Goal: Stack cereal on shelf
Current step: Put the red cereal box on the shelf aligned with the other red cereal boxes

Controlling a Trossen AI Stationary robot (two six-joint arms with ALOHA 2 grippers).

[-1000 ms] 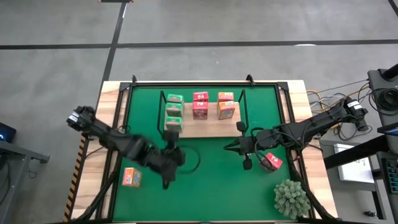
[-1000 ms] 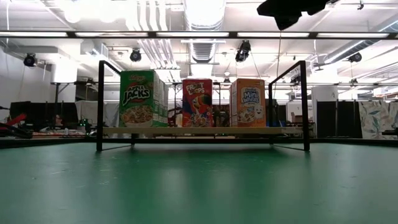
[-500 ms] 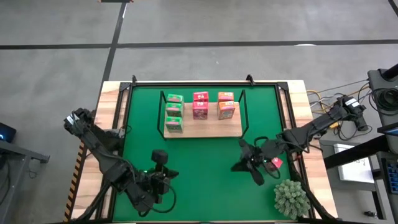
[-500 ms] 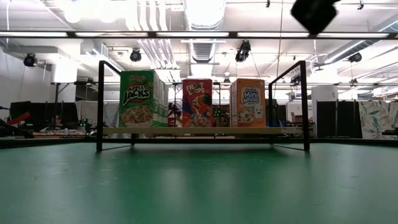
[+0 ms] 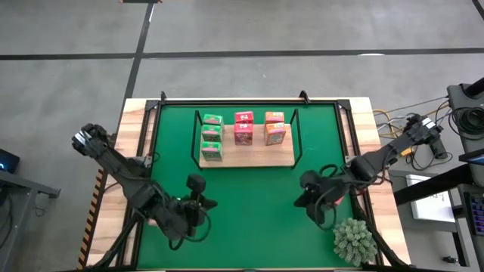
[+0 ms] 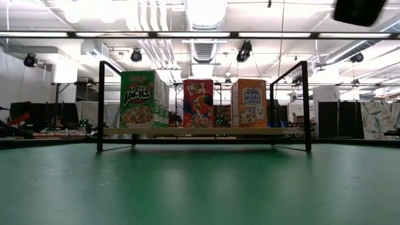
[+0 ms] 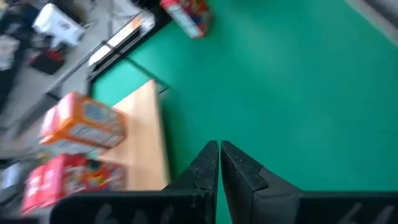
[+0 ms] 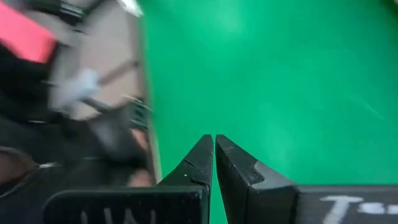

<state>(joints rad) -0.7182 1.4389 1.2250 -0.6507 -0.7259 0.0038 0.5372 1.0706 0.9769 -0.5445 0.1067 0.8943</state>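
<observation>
Both dark arms have pulled back toward the near edge of the large green mat (image 5: 249, 219) since a moment ago. The left gripper (image 5: 198, 202), which hung close to the shelf's left end, now sits over the mat's near left part with its jaws clenched on nothing. The right gripper (image 5: 311, 205) has drawn back toward the spiky grey-green plant (image 5: 353, 240) at the mat's near right corner, its jaws likewise pressed together and empty.

On the flat light-wood shelf with thin black wire ends (image 5: 249, 157), the small toy cereal boxes stand in three columns: green boxes (image 5: 212, 136) on the left, pink-red boxes (image 5: 243, 127) in the middle, orange boxes (image 5: 275, 128) on the right. From table height their printed fronts face the camera, upright and side by side. The left wrist camera shows one more pink-red box (image 7: 186, 14) lying on the mat, well apart from the shelf.
</observation>
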